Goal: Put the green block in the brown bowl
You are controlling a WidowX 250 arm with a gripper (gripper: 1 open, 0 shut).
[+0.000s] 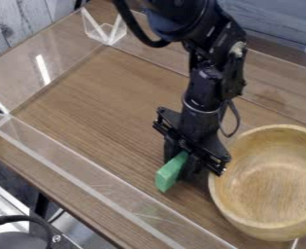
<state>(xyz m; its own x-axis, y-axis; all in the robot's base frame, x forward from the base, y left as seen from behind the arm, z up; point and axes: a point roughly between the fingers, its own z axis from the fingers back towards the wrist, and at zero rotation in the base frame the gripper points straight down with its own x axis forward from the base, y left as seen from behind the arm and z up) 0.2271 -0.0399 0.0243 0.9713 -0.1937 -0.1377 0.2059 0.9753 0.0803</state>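
The green block [171, 172] lies on the wooden table, its far end up between my gripper's fingers and its near end pointing toward the front left. My gripper [189, 156] points straight down over that far end, its black fingers [167, 142] pressed in on the block's sides. The brown bowl [253, 144] stands just right of the gripper, empty, with its rim almost touching the fingers. The arm rises behind the gripper toward the top of the view.
A low clear plastic wall [64, 156] runs along the table's front and left edges. A clear bracket [106, 31] stands at the back. Bare wooden table [103, 97] stretches to the left of the gripper.
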